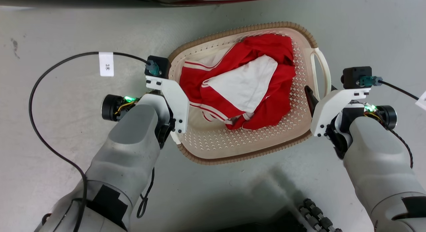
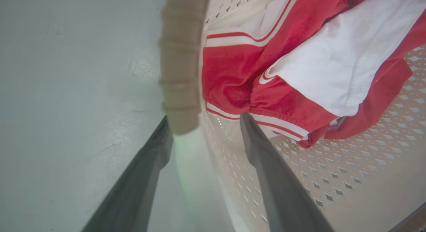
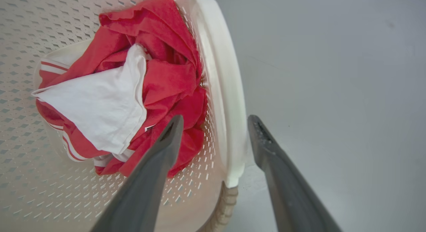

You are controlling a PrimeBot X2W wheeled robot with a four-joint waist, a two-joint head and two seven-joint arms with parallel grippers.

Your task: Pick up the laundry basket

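Plainly, two pale grey forearms (image 1: 133, 148) rise from the lower corners of the head view and reach forward, one to each short side of the cream-white perforated plastic laundry basket (image 1: 213, 158) with its brown woven-look rim. It lies on the smooth grey floor (image 1: 50, 132) between them, turned a little askew.

Counted: one basket. One white loop handle (image 1: 322, 70) shows on its right side. One crumpled heap of red cloth (image 1: 246, 89) with white panels and stripes lies inside; how many garments make it up I cannot tell. Two thin black cables (image 1: 43, 82) run to the wrists, each bearing a white tag.

The left gripper (image 2: 205, 118) has its two dark fingers spread apart astride the basket's left wall. One is outside over the floor, the other inside just beside the cloth's striped hem, with the brown rim between them; whether either touches the plastic is unclear. The right gripper (image 3: 215, 118) is likewise spread, with the loop handle between its fingers, the inner one over the perforated wall, the outer over bare floor. It is not clamped on anything.
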